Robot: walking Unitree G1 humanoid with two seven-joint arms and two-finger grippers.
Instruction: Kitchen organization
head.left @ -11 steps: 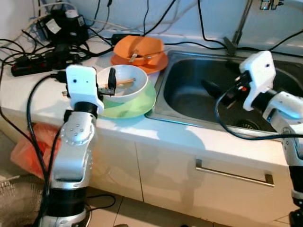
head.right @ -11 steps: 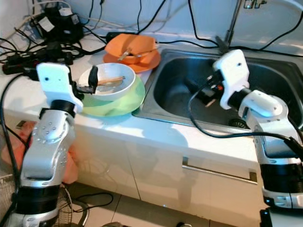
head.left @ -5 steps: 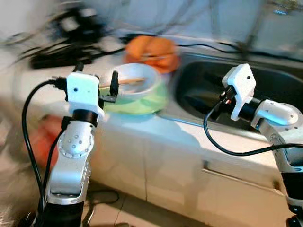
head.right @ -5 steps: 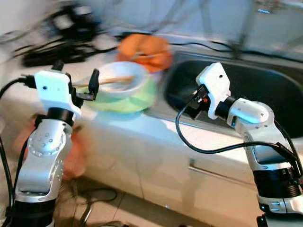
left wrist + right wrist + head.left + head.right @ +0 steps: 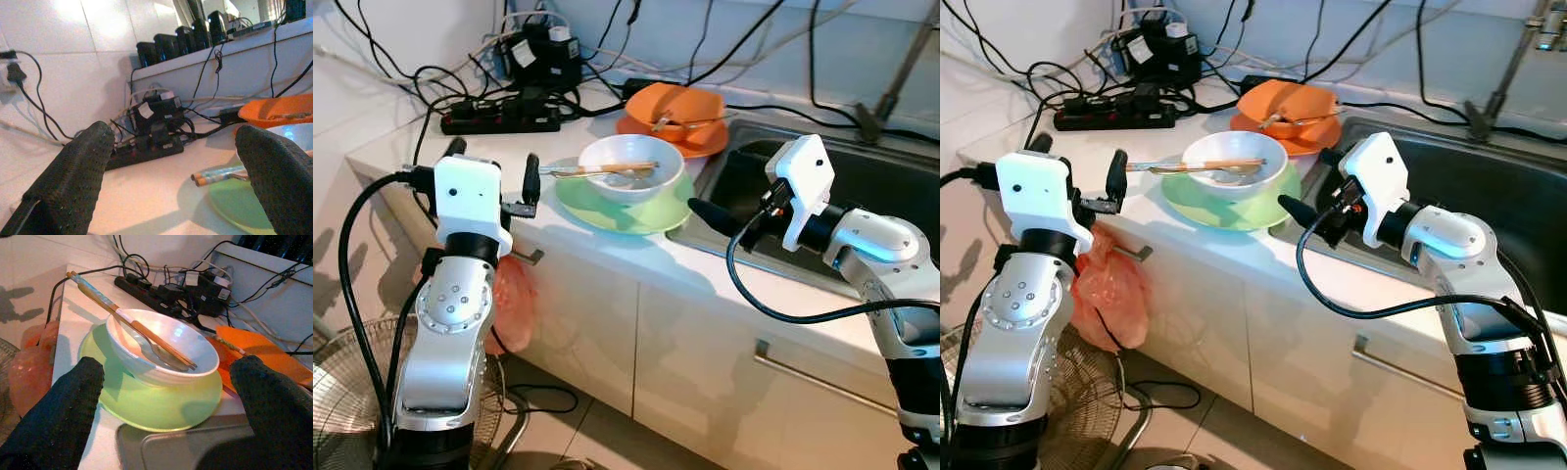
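1. Nearest: left gripper (image 5: pixel 489 174) hangs just off the desk's front edge, about 9 o'clock of the dishes. Jaws spread wide, nothing between them. Below it sit an orange plastic bag (image 5: pixel 1108 289) against the cupboard door and a floor fan (image 5: pixel 347 392).
2. Right gripper (image 5: pixel 1307 217) hovers over the desk lip at the near-left corner of the sink (image 5: pixel 891 211), about 3 o'clock of the stacked dishes. From its wrist view the jaws stand wide apart, framing the bowl, gripping nothing.
3. Task things: white bowl (image 5: pixel 161 350) sits in the green plate (image 5: pixel 151 406), close to the desk's front edge. Chopsticks (image 5: pixel 127 320) lie across the bowl's rim, their tips sticking out past it toward 9 o'clock; a spoon (image 5: pixel 156 352) rests inside.
4. Farther, at 12 to 1 o'clock of that stack: orange bowl (image 5: pixel 680 103) on an orange plate (image 5: pixel 656 132), utensils in it, touching the sink's rim.
5. Progress, as judged: nothing lifted, all four dishes on the desk, sink basin looks bare. Sorting seems at its start.
6. Room: open desk to 9 o'clock of the green plate; the sink gives free room at 3 o'clock. Far end at 10 to 11 o'clock is crowded with a power strip (image 5: pixel 499 119) and tangled cables (image 5: pixel 548 59). Overhanging chopsticks could snag a jaw.
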